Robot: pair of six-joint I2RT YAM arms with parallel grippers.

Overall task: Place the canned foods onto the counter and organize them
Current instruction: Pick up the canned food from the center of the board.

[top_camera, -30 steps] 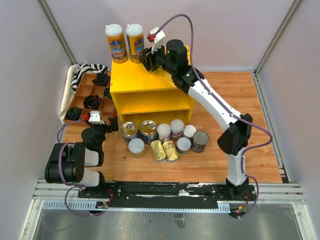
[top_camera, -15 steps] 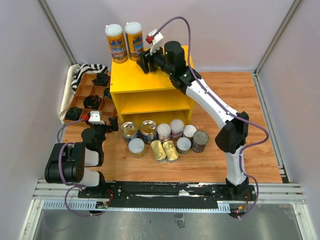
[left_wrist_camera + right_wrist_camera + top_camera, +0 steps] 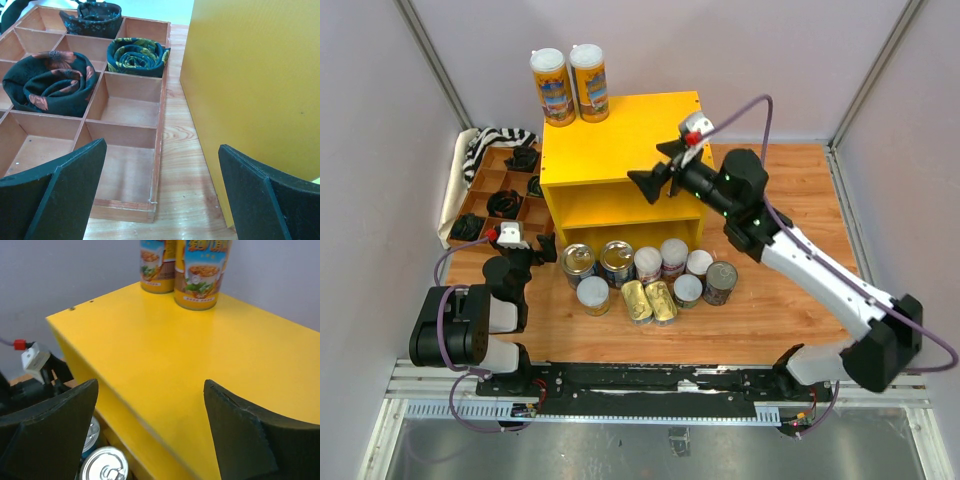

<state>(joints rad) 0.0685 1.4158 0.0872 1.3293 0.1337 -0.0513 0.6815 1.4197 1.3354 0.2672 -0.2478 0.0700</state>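
Standing upright and side by side, two tall white-lidded cans occupy the back left corner of the flat top of the yellow counter. The other canned foods are bunched on the wooden table just in front of the counter. Silver-topped ones sit at the left, white-lidded ones across the middle, and two gold-topped tins lie together at the near edge.

The right gripper hangs over the front right part of the counter top, well apart from the tall cans. Its jaws are spread wide and hold nothing. The left gripper sits low beside the counter's left side, also spread wide and holding nothing. It faces a divided wooden tray whose compartments hold rolled cloths. A striped cloth lies beyond the tray.
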